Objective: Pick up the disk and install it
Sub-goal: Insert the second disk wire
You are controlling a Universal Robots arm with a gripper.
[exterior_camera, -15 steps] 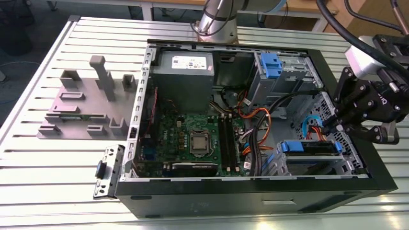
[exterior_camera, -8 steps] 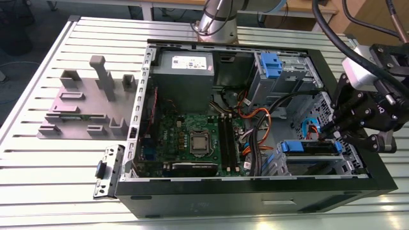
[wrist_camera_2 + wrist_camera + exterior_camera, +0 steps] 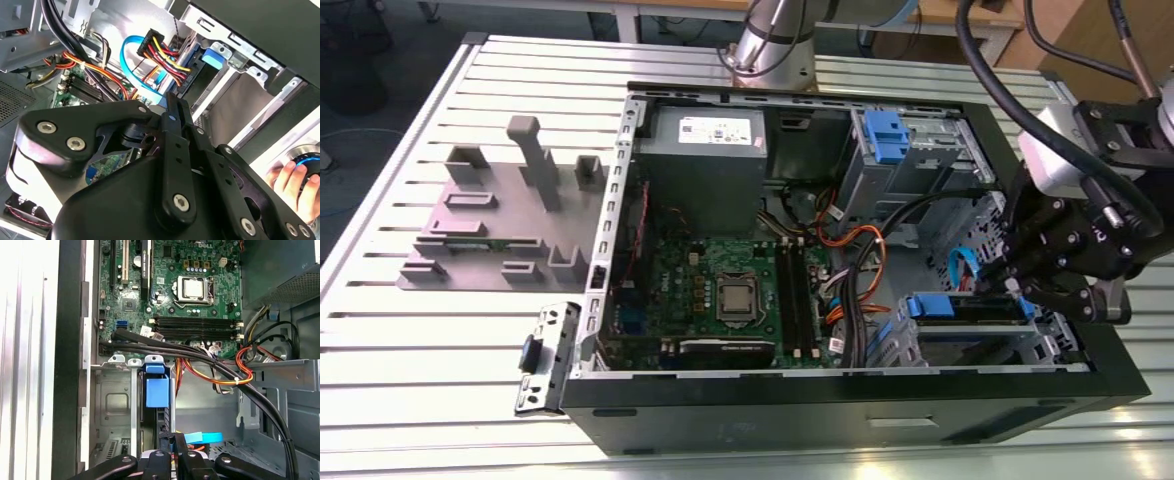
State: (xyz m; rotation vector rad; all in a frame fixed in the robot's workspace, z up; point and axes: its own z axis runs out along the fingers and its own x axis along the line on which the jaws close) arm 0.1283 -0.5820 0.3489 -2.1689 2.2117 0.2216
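The jaws point(image 3: 1023, 292) sit at the drive bay in the open computer case point(image 3: 854, 395), on the exterior view's right, right against the end of the disk point(image 3: 970, 308). They are nearly together. The disk rests in the lower bay of the case, its blue caddy handle point(image 3: 157, 391) facing outward in the first wrist view. Just beside it, a light-blue flat cable point(image 3: 137, 75) and a bundle of red, yellow and black wires point(image 3: 162, 55) run to a plug at the back of the bay.

A second blue-handled caddy point(image 3: 887, 135) stands in the upper bay, well apart from the disk. The grey power supply point(image 3: 707, 150) fills the far corner of the case. The green motherboard point(image 3: 720, 290) lies on the case floor, with orange and black cables point(image 3: 854, 270) crossing between it and the bays. Thick black cables stretch over the bay frame in the first wrist view.

The case lies on its side on the slatted metal bench point(image 3: 400, 330). A grey fixture point(image 3: 507, 215) with upright posts stands on the bench at the exterior view's left, and a small metal bracket point(image 3: 544, 358) lies near the case's corner.

The arm reaches in from the exterior view's right, its wrist bent down over the case edge. A person's hand point(image 3: 292, 182) shows in the second wrist view.
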